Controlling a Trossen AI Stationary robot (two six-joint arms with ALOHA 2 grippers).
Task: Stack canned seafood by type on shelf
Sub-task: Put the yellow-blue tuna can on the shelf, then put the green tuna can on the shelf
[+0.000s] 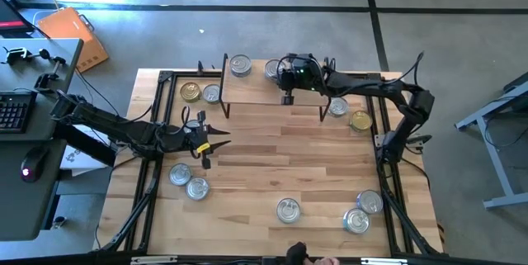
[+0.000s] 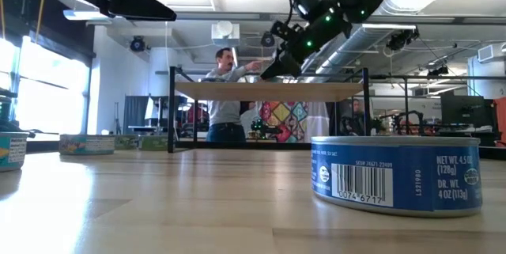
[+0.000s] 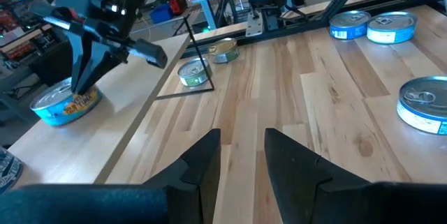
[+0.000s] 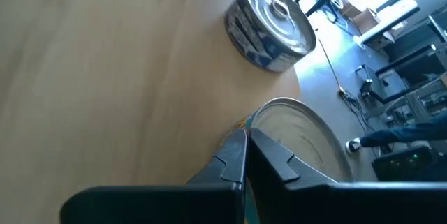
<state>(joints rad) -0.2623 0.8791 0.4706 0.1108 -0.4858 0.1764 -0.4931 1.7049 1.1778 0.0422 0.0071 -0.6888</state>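
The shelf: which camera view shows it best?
The high view: the whole shelf shows from above, with two tins on it. The low view shows its edge and legs, the right wrist view only its top, the left wrist view one end.

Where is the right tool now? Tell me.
In the high view the right tool hangs shut over the shelf, toward its back edge, right of the silver can on it.

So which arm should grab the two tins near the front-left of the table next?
Probably the left. The left gripper hovers empty, fingers apart, just above those two tins. The right gripper is shut over the shelf, beside a tin, far from them.
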